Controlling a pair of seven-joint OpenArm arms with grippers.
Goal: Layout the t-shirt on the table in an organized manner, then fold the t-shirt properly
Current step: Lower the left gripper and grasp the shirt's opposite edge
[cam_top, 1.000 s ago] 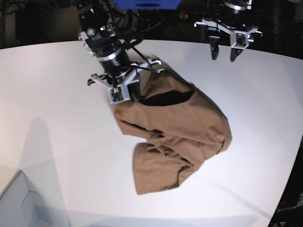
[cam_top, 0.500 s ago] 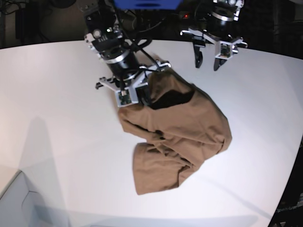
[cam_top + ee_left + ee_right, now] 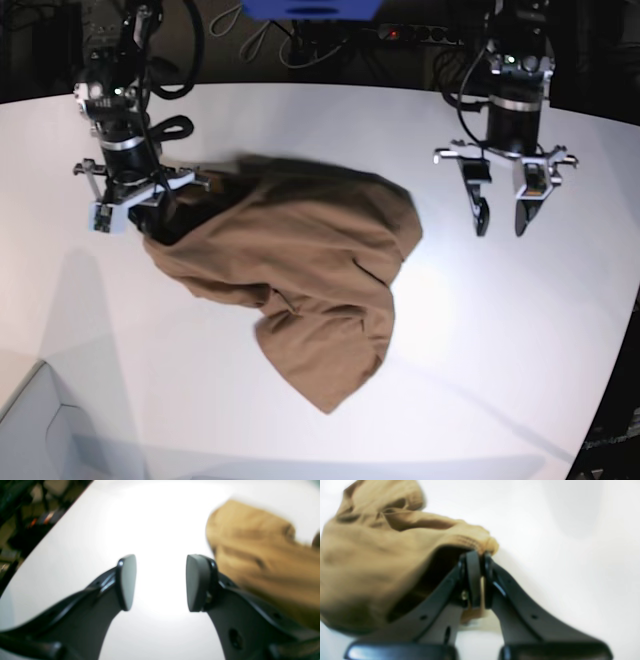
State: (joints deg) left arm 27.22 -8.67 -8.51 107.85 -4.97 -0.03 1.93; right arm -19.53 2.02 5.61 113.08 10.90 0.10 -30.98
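My robotics lab bench, a large smooth white curved-edge table (image 3: 300, 440) under my two black arms, bundled black cables (image 3: 300, 45) and a power strip with a red light (image 3: 415, 34) behind it in the dark.

t-shirt (image 3: 300, 260) now farther left
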